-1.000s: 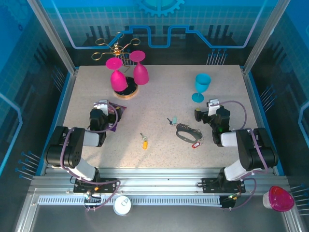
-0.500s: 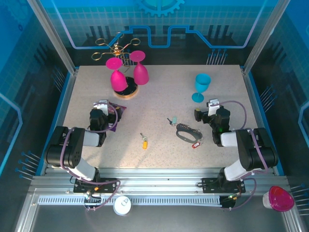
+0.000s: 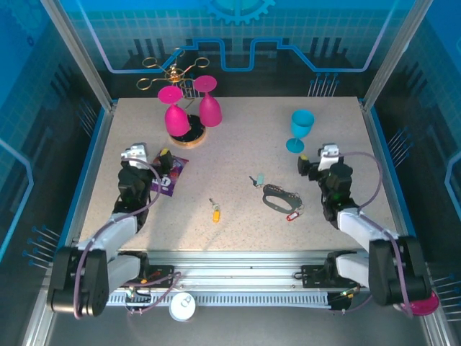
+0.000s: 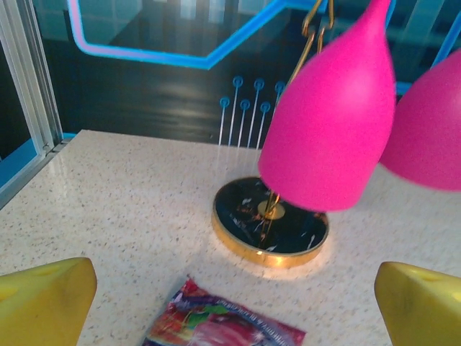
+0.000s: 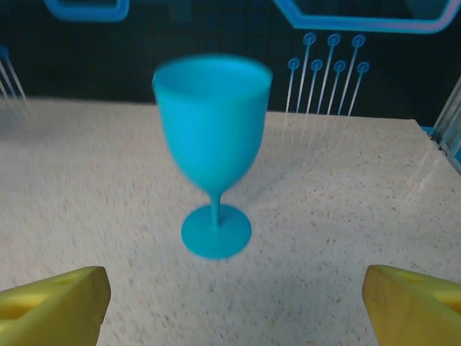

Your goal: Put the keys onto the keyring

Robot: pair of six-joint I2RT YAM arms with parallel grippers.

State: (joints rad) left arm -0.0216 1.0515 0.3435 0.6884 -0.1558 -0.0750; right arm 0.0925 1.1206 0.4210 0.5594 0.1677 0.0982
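Plainly, we are facing a reach back toward the middle. The right end effector (image 3: 317, 158) is hovering with its fingers spread wide and empty, facing the teal goblet (image 5: 214, 144). The keyring (image 3: 279, 200) is lying flat on the worktop (image 3: 238, 130) to that end effector's left and nearer the arm bases. Its long axis is running diagonally from far-left to near-right, with the red tag (image 3: 292, 215) at the near end. The teal-headed key (image 3: 258, 179) is resting just beside the ring's far end. The orange-headed key (image 3: 215, 213) is lying well apart, roughly between the two arms, lengthwise toward the bases. We are judging the right arm the nearer to the ring. The left end effector (image 3: 148, 154), likewise gaping and empty, is pointing over a snack packet (image 4: 223, 331) toward the pink goblets (image 4: 328, 122). The speckled surface is sitting inside a blue-lit, metal-framed enclosure.
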